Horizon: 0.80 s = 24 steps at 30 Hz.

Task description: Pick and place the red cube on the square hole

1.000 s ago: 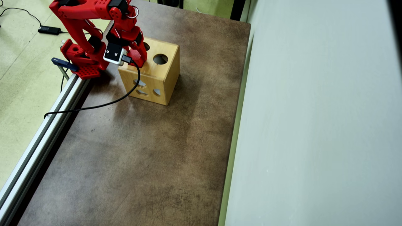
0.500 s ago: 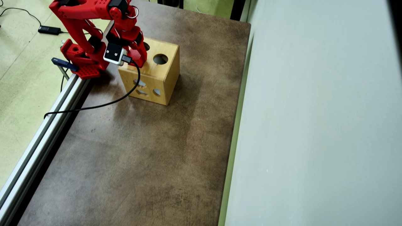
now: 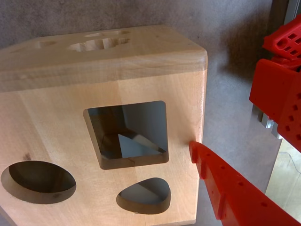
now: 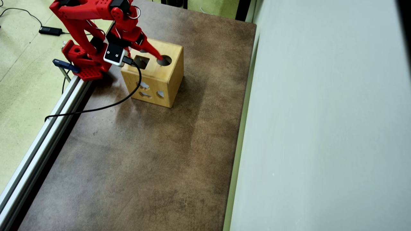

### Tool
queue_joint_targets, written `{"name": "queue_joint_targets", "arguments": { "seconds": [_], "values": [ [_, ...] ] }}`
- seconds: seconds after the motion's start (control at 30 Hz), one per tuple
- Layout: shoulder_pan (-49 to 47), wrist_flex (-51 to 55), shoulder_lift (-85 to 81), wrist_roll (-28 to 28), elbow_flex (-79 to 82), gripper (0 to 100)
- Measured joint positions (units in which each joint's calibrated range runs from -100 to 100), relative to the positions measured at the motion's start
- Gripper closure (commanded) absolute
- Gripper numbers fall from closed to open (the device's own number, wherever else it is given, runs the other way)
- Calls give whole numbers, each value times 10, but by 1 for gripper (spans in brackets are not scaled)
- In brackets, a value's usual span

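No red cube shows in either view. A wooden shape-sorter box (image 4: 169,78) stands on the brown table near the arm's base. Its top has a square hole (image 4: 141,61) and a round hole (image 4: 164,60). In the wrist view the square hole (image 3: 127,134) is dark, with only grey patches inside. My gripper (image 4: 154,54) hovers over the box top and holds nothing. One red finger (image 3: 221,183) shows at the box's right edge in the wrist view. The other jaw is out of frame, so the jaws stand apart.
The wrist view also shows the round hole (image 3: 37,181) and a rounded triangular hole (image 3: 143,195). More holes are cut in the box's side (image 4: 144,90). A black cable (image 4: 96,109) trails across the table. A metal rail (image 4: 41,134) runs along its left edge.
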Motion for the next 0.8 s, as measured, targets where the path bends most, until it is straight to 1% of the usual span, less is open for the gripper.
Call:
{"name": "queue_joint_targets", "arguments": {
  "seconds": [0.5, 0.63, 0.8],
  "values": [
    [0, 0, 0, 0, 0, 2],
    [0, 0, -72, 0, 1, 2],
    [0, 0, -225, 0, 1, 2]
  ]
}}
